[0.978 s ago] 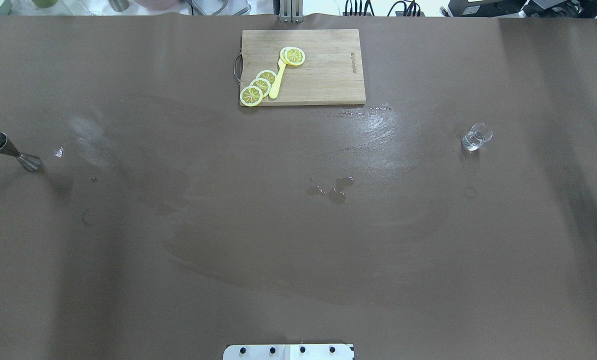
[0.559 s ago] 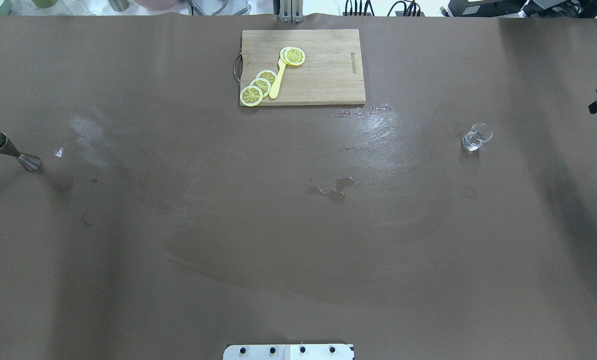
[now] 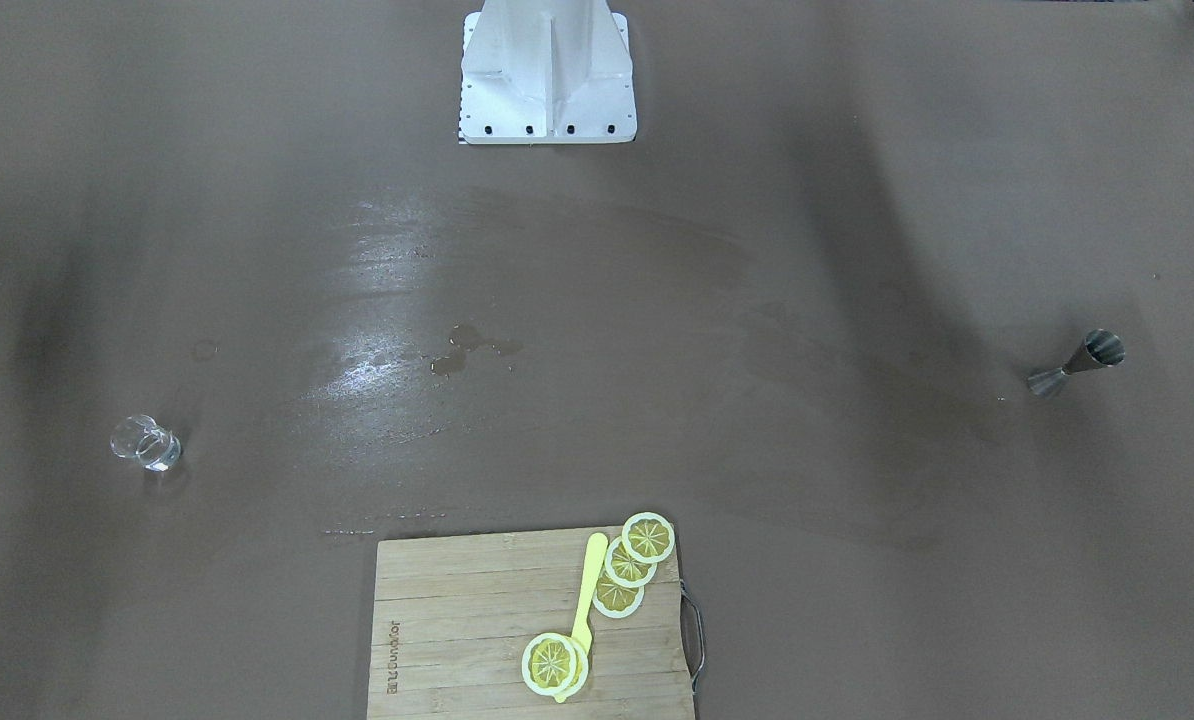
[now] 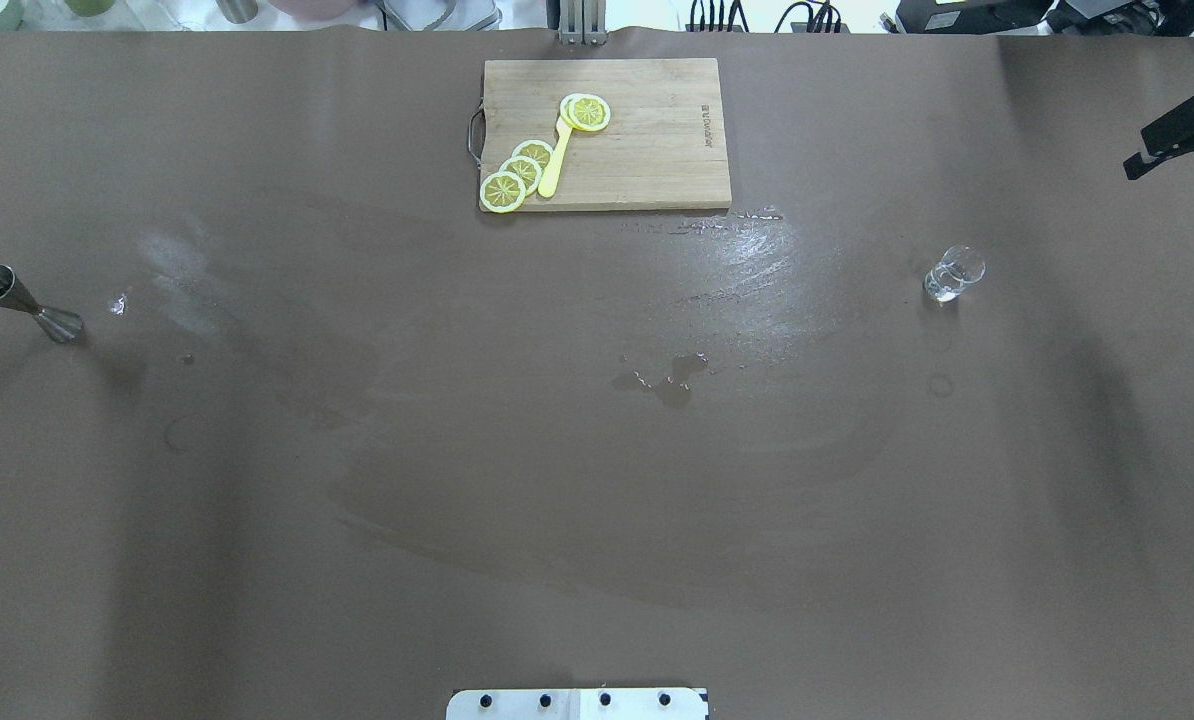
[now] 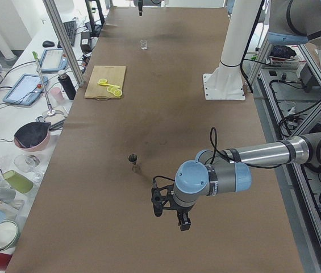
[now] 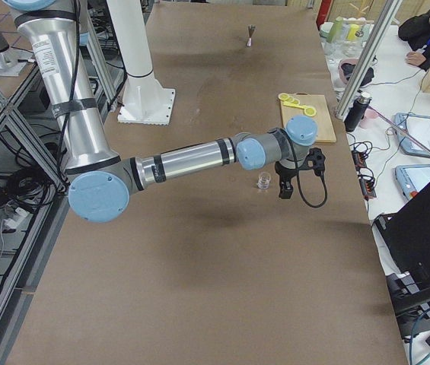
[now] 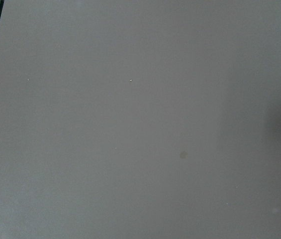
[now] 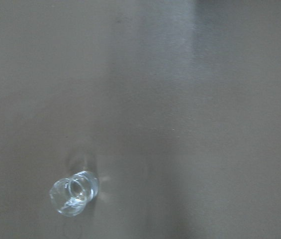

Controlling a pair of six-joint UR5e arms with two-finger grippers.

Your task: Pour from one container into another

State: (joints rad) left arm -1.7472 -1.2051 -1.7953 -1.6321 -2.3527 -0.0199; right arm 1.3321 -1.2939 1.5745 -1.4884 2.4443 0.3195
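Glass (image 4: 954, 273) upright on bench (image 4: 597, 500), robot's right side. Jigger (image 4: 25, 303) upright at far left end. Right pincer (image 6: 285, 186) hovers near glass, not touching; its jaws are apart. Left pincer (image 5: 170, 219) hovers near jigger; its jaws are apart too.

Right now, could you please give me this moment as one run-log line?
phase: pre-grasp | right tool: open, empty, apart from glass | left tool: open, apart from jigger | pour: not started

Lemon slices (image 4: 522, 170) on cutting board (image 4: 647, 150)
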